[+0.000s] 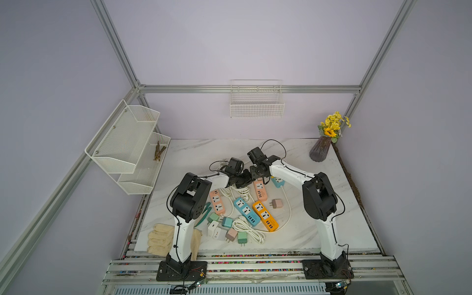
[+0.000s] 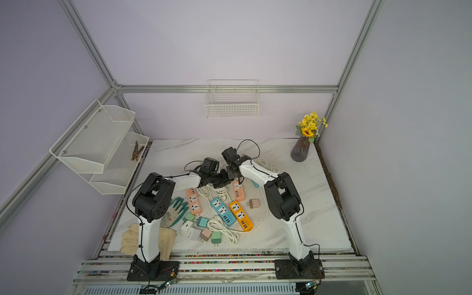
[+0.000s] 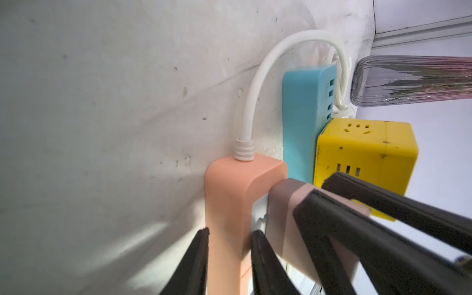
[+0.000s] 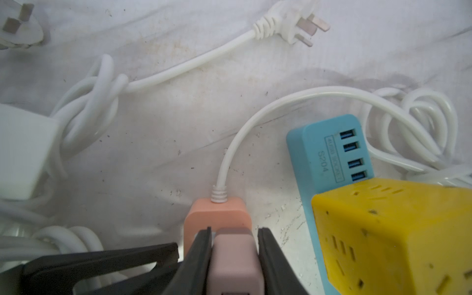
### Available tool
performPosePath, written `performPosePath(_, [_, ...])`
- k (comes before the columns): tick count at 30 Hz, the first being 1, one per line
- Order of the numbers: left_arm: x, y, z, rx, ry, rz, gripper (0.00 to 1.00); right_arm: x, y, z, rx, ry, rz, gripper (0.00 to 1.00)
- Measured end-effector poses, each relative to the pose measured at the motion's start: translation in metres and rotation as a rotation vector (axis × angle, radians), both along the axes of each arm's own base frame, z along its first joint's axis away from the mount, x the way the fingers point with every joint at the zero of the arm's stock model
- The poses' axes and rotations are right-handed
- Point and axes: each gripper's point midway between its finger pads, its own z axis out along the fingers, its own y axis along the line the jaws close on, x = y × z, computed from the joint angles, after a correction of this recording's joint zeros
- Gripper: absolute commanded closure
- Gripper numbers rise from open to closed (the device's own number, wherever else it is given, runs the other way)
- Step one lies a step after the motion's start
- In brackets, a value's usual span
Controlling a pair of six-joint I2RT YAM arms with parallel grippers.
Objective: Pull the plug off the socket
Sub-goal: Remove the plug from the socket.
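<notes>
Small dusty-pink plastic plug [image 4: 235, 263] sits pinched by its flat sides in right claw [image 4: 233, 245], peach plastic socket strip [image 3: 229, 194] clamped in left claw [image 3: 231, 245]; both prob. light, rigid & slick, so pull straight.

Shows smooth, matt peach plastic on the socket strip [image 3: 229, 199] and satin dusty-pink plastic on the plug [image 4: 235, 263]. Looks glossy and rubbery on the white cord [image 4: 332, 90]. Reads as marble-patterned, scuffed and speckled on the tabletop [image 4: 153, 143]. Carries dirt flecks on the matt yellow plastic cube socket [image 4: 396, 229]. Appears ribbed, translucent and glassy on the vase [image 3: 408, 81].
</notes>
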Motion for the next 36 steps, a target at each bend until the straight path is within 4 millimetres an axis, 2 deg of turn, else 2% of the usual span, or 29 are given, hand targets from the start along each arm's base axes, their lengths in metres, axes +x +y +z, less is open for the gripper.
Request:
performPosePath(6, [-0.001,0.0,-0.001,0.01,0.006,0.003,0.72,-0.002,0.003,0.001,0.02,0.008,0.007,0.77])
performPosePath(14, [0.002,-0.002,-0.004,0.0,0.005,-0.003,0.72,0.003,-0.012,0.005,0.081,0.022,-0.037,0.79])
performPosePath(19, [0.004,-0.007,-0.003,-0.022,0.002,-0.021,0.72,-0.013,-0.018,0.015,0.151,-0.033,-0.033,0.79])
performPosePath(23, [0.005,-0.008,-0.003,-0.024,0.0,-0.023,0.72,-0.033,-0.011,0.025,0.159,-0.042,-0.005,0.79])
performPosePath(27, [0.005,-0.008,-0.002,-0.024,-0.005,-0.029,0.72,-0.037,-0.004,0.033,0.154,-0.06,0.0,0.79])
performPosePath(31, [0.006,-0.009,0.001,-0.003,-0.033,-0.068,0.67,-0.042,-0.014,0.057,0.167,-0.101,-0.012,0.77])
performPosePath(33, [0.006,-0.007,0.002,0.015,-0.051,-0.094,0.57,-0.051,-0.024,0.08,0.196,-0.143,-0.019,0.77])
performPosePath(36, [0.004,-0.006,0.015,0.036,-0.101,-0.135,0.51,-0.07,-0.04,0.116,0.295,-0.214,-0.015,0.77])
